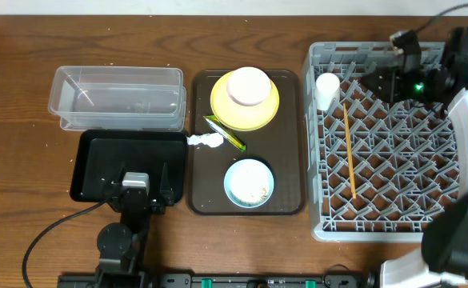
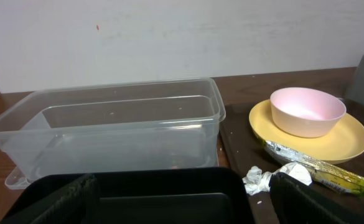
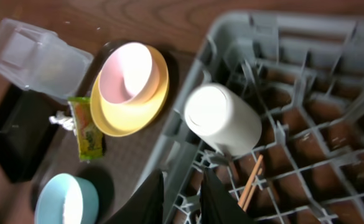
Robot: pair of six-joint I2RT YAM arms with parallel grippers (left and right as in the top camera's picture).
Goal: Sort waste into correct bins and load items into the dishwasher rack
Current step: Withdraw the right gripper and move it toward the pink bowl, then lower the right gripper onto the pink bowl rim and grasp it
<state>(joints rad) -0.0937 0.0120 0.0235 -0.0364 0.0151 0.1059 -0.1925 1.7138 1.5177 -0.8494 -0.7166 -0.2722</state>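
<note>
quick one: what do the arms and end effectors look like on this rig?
The left arm is largely black, the right one white and black. The left arm carries a grey block near its wrist and trails a black cable. The right arm has white shell sections and green lights. The left end effector and right end effector have dark, tapering fingers.

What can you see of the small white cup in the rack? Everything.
The small white cup is plain, smooth, opaque white, a short cylinder with rounded edges and no handle in view. It sits inside the grey dishwasher rack, in its far left corner as the overhead view shows it, close to the wall. Only a closed end and the side show, with no opening, so it seems mouth down or tipped. It rests on the lattice floor, and a wooden chopstick ends just beside it.
</note>
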